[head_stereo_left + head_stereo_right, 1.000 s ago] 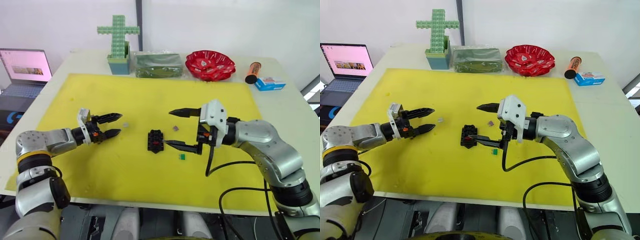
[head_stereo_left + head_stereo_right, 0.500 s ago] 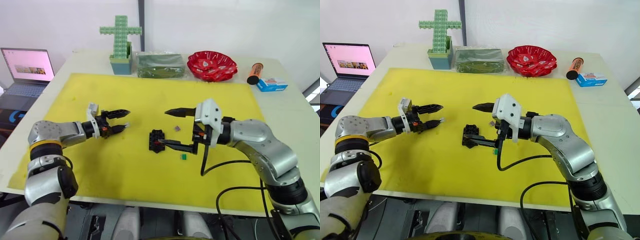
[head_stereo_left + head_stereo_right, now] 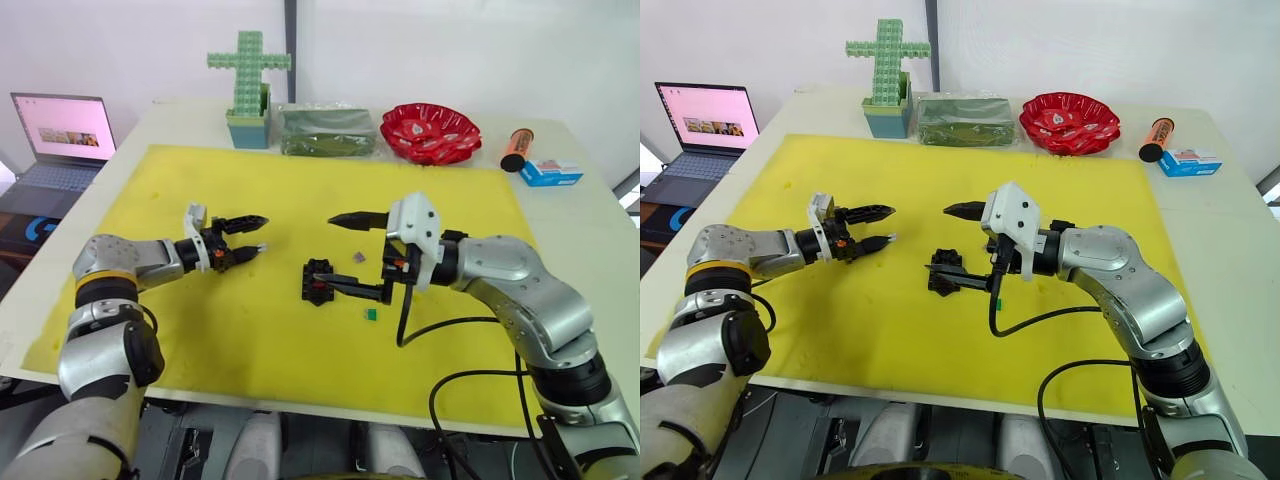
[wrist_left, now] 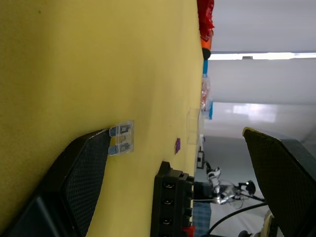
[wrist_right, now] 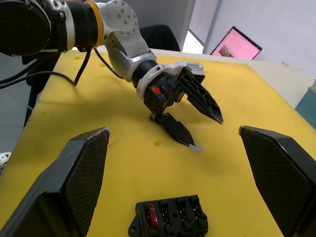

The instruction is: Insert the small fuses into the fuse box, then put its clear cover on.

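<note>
The black fuse box lies mid-mat with a red fuse seated in one slot. My right gripper is open wide, its lower finger reaching over the box. To the left, my left gripper is open, and its lower fingertip touches the grey-white fuse flat on the mat. A purple fuse sits just right of the box and a green fuse lies nearer me. A faint transparent rectangle beyond the purple fuse looks like the clear cover.
All of this is on a yellow mat on a white table. Along the far edge stand a green block cross, a green packet, a red bowl, an orange tube and a blue-and-white carton. A laptop sits far left.
My left gripper has reached right until its lower fingertip meets the grey-white fuse. The right gripper edged left over the fuse box. The camera has shifted too.
</note>
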